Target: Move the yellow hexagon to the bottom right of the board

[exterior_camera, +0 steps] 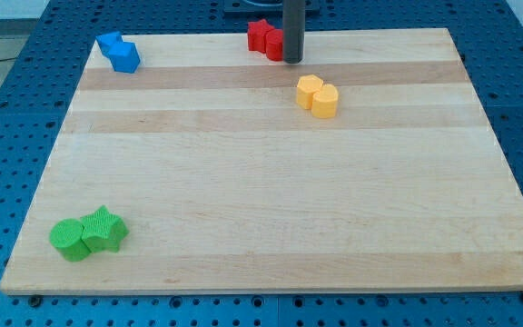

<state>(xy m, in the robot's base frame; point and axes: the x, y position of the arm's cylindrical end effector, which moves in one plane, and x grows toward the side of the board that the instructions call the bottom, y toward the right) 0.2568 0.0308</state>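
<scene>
So, my tip (pixel 292 60) stood near the top edge of the board (pixel 271 209), and I place everything else from it. The rod ended there with no gripper on it, so nothing was open or shut and it had hold of nothing. Touching or just beside the tip, on the view's left, sat the red blocks (pixel 265 39), two pieces pressed together; one was a star and the other, nearer the rod, was round. The yellow blocks (pixel 317 96), a pair touching each other, lay a little below the tip and slightly to the view's right, apart from it; the left one of the two was the hexagon. Far to the view's left of the tip, near the top left corner, were the blue blocks (pixel 119 52), two touching. Well away, down toward the bottom left corner, lay the green blocks (pixel 87 234), a round one touching a star-like one.
</scene>
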